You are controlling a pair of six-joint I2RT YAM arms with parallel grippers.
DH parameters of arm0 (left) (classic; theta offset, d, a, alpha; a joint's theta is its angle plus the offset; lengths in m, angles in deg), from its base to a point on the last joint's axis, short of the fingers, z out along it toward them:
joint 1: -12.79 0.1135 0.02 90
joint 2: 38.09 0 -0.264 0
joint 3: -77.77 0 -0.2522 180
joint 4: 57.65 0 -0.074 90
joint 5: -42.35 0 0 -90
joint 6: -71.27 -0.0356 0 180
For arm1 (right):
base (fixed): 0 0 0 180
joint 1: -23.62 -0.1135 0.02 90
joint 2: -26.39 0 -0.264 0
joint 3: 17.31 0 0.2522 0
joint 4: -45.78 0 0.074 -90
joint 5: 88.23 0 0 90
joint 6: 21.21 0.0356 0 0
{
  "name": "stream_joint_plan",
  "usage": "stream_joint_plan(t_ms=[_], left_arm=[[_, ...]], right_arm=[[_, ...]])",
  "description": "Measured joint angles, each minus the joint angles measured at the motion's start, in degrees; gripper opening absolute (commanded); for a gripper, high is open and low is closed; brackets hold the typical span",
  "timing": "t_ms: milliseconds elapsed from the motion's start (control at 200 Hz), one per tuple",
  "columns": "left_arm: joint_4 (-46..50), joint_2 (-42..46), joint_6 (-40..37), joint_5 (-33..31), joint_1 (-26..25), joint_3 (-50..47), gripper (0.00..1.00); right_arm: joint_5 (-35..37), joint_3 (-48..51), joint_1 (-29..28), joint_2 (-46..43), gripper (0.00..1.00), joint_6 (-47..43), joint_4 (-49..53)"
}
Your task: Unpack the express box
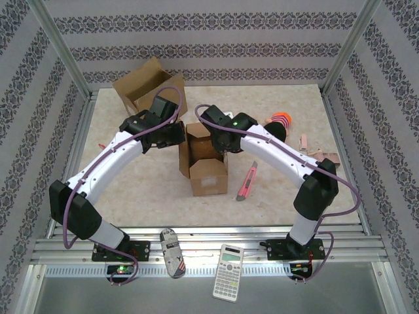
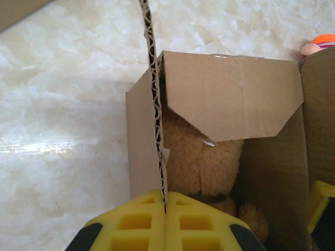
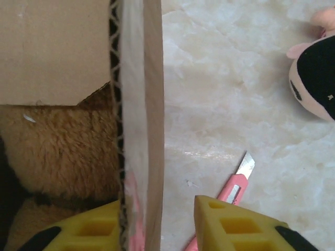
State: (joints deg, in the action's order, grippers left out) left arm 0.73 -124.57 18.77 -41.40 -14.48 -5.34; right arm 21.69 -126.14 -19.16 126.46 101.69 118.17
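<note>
The express box (image 1: pixel 206 163) stands open in the middle of the table. A brown plush bear (image 2: pixel 199 157) lies inside it, also seen in the right wrist view (image 3: pixel 57 151). My left gripper (image 2: pixel 165 201) is shut on the upright left flap (image 2: pixel 152 78) of the box, reaching in from the left (image 1: pixel 178 136). My right gripper (image 3: pixel 157 206) straddles the right flap (image 3: pixel 138 104) from above (image 1: pixel 222 147). Its left finger is against the cardboard and its right finger (image 3: pixel 220 219) stands apart from it, so the jaws are open.
A pink box cutter (image 1: pixel 247 181) with its blade out lies just right of the box. A second, open carton (image 1: pixel 144 85) sits at the back left. A black and pink plush toy (image 3: pixel 316 78) lies to the right. A calculator (image 1: pixel 229 263) rests on the front rail.
</note>
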Motion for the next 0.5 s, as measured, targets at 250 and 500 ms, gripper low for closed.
stream_joint_plan(t_ms=[250,500], left_arm=[[-0.13,2.69,-2.62,3.69,0.02,-0.15,0.22],[0.04,5.31,-8.46,5.38,0.02,3.30,0.60]], right_arm=[[-7.74,4.66,3.65,-4.46,0.00,-1.40,-5.07],[-20.52,10.14,7.43,-8.92,0.00,-6.05,-13.18]])
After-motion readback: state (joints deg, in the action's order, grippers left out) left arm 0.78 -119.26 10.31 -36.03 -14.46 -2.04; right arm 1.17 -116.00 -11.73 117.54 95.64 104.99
